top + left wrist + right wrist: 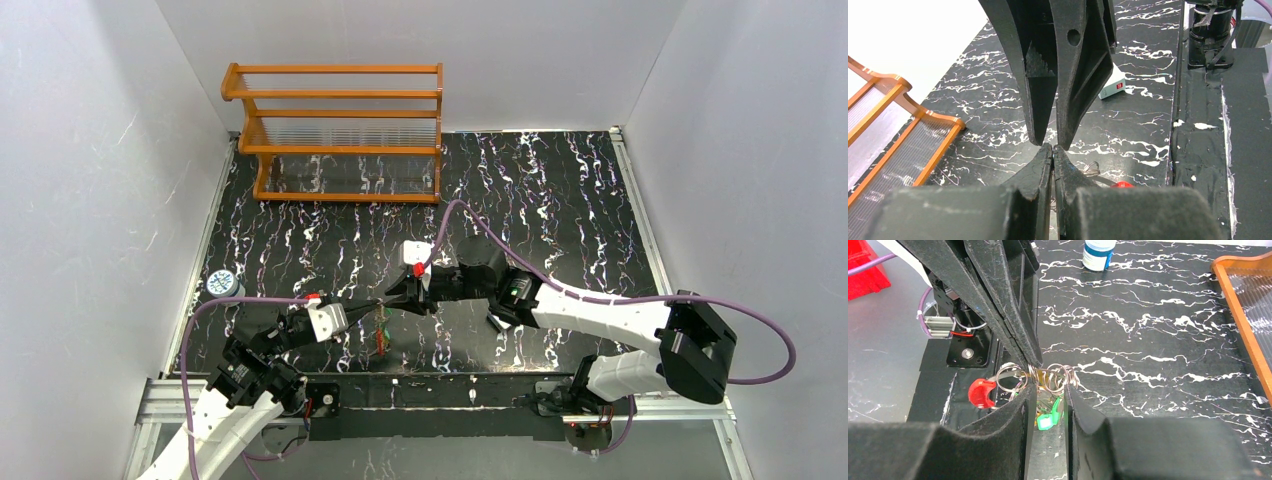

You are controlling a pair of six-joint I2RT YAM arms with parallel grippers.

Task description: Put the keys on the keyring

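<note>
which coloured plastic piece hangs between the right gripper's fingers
The green plastic piece, below the silver wire rings; the red plastic piece sits outside the fingers.

From above, the keyring (383,335) is too small to make out, at the right wrist the green key (1047,420) sits half hidden behind the right pincer (1050,388), whose hold on the keyring cannot be told, and the top edge cuts off the bottle (1098,255).
</note>
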